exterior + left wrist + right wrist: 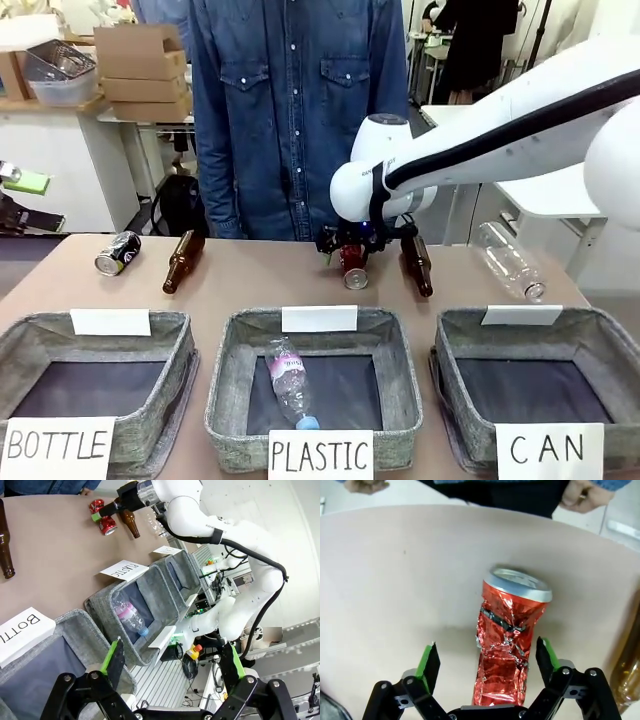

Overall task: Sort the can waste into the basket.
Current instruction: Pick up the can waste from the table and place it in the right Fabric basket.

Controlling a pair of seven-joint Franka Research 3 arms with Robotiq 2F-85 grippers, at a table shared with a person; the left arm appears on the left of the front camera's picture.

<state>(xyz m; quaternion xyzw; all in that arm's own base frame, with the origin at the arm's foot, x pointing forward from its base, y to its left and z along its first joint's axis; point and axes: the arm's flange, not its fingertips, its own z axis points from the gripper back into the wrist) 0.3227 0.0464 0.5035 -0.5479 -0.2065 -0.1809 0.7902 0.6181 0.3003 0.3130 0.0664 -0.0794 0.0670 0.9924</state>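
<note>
Right gripper (487, 647) is down astride the crumpled red can (509, 630), which lies on its side on the table (395, 580). The green pads (427, 662) are spread, with a gap showing on one side and no squeeze on it. The CAN basket (600, 335) sits well apart.

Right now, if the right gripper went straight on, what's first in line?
The crushed red can, lying between the right gripper's open fingers, directly ahead. Under it the table, though depth is unclear.
</note>
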